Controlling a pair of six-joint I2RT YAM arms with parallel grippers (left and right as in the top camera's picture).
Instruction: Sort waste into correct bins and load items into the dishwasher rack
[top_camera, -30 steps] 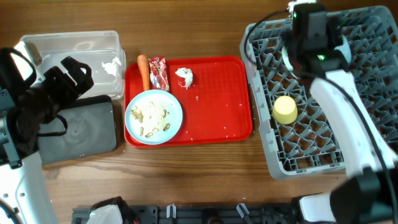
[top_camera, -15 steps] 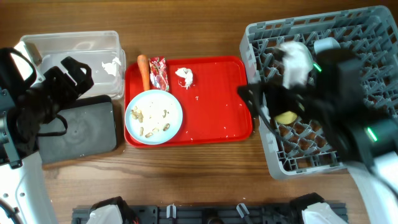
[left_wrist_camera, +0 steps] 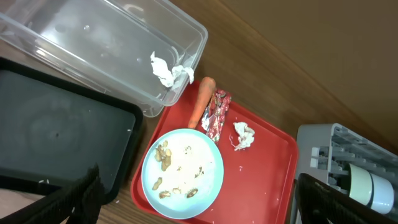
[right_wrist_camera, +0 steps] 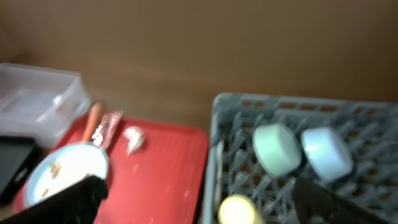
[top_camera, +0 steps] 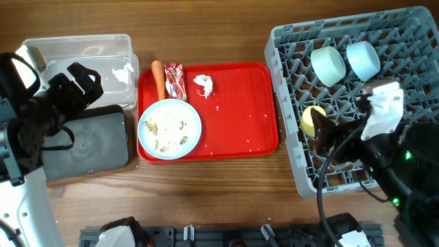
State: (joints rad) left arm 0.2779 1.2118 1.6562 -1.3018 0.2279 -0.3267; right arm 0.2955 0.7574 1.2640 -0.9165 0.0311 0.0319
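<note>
The grey dishwasher rack (top_camera: 411, 41) holds a mint-green bowl (top_camera: 328, 65), a light-blue bowl (top_camera: 362, 60) and a yellow cup (top_camera: 312, 121). On the red tray (top_camera: 240, 116) are the light-blue plate (top_camera: 192, 123) with food scraps (top_camera: 167, 129), a carrot piece (top_camera: 158, 79), a red wrapper (top_camera: 175, 81) and a white tissue (top_camera: 203, 84). My right gripper (top_camera: 330, 137) hovers open and empty over the rack's front, next to the cup; the right wrist view (right_wrist_camera: 208, 202) shows its jaws wide apart. My left gripper (top_camera: 77, 84) is open and empty above the bins. No spoon shows.
The clear tub (top_camera: 75, 48) at the back left holds a crumpled white tissue (top_camera: 124, 71). The black tray (top_camera: 89, 144) lies in front of it, beside the red tray. Bare wood lies along the table's front edge.
My right arm has drawn back from the rack's far part to its front right. The two bowls now show uncovered in the rack. The left arm has not moved.
</note>
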